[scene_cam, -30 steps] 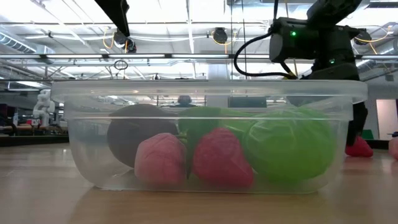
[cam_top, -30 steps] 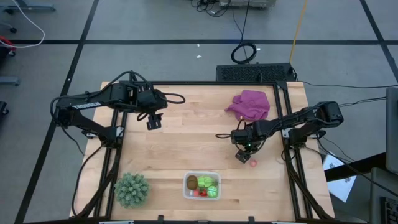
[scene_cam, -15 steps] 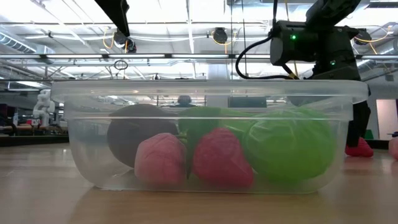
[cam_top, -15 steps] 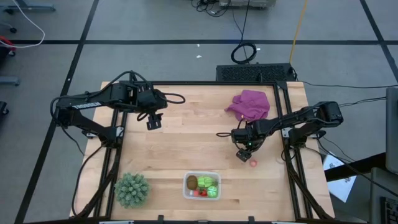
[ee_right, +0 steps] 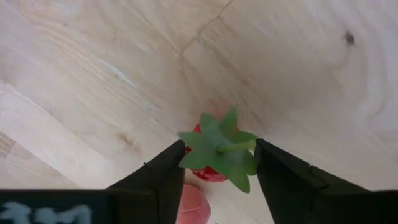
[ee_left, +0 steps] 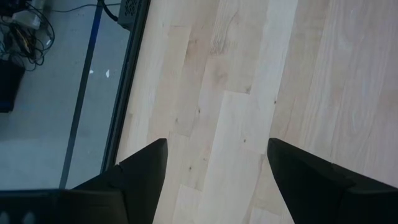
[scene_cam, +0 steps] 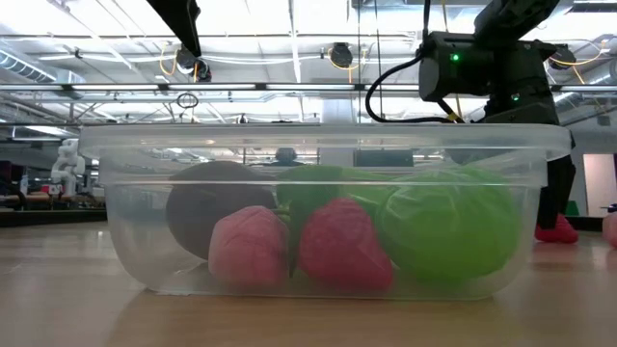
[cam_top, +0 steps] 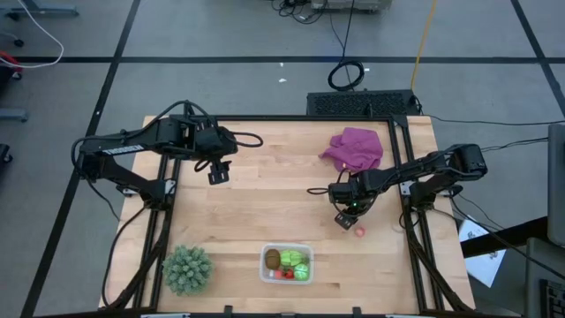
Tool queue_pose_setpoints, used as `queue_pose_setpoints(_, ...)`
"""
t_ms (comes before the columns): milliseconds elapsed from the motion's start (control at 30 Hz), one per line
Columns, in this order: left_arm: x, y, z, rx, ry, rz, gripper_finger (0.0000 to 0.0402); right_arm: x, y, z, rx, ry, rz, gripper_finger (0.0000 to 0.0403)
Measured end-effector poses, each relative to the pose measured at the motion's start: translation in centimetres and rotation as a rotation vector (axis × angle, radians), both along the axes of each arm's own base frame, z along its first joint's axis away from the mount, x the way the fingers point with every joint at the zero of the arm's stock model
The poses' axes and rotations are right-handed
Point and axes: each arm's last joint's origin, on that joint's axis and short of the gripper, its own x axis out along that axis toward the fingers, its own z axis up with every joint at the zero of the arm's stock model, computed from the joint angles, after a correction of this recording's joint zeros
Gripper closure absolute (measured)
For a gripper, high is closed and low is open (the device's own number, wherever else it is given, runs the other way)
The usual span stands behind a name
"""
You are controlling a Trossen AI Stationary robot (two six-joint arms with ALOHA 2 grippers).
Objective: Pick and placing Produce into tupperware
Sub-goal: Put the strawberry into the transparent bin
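Nearest the low camera, at the worktop's (cam_top: 265, 212) front edge: clear tupperware (scene_cam: 318, 207), lidless. Inside: brown kiwi piece (scene_cam: 207, 217) at one end, a pale-pink piece and a red strawberry side by side in front, light-green pieces (scene_cam: 443, 226) filling the other end. From above, same tupperware (cam_top: 287, 264) lying with long axis across the worktop, kiwi piece (cam_top: 273, 259) toward the spiky green plant (cam_top: 186, 268), which stands just beside on the left.

Farther back and right: right pincer (cam_top: 345, 221) down at the worktop, fingers (ee_right: 155, 180) set either side of a loose strawberry (ee_right: 217, 152), close against its green leaves; firm grip or not, cannot tell. Strawberry standing roughly upright, leaf crown and stalk facing up toward the wrist camera, red body below. Second pale-red piece (ee_right: 189, 205) lying just beside it, between the fingers' bases. In the overhead view, a red piece (cam_top: 359, 231) just beside the pincer tip.

Farther still: purple cloth (cam_top: 355, 147) bunched near the back right corner. Left pincer (cam_top: 217, 173) hovering over bare wood at back left, fingers (ee_left: 140, 177) spread apart, holding nothing.
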Motion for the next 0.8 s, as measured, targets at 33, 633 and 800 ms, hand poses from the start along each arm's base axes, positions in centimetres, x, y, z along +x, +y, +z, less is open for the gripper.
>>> queue_pose_setpoints(33, 0.00, 0.01, 0.00, 0.000, 0.000, 0.000, 0.0121, 0.00, 0.00, 0.00, 0.000, 0.000, 0.000, 0.0229)
queue_pose_setpoints(633, 0.00, 0.01, 0.00, 0.000, 0.000, 0.000, 0.0121, 0.01, 0.17, 0.05, 0.059, 0.001, 0.001, 0.0275)
queue_pose_setpoints(800, 0.00, 0.00, 0.00, 0.000, 0.000, 0.000, 0.0121, 0.30, 0.30, 0.11, 0.106, -0.028, 0.004, 0.0275)
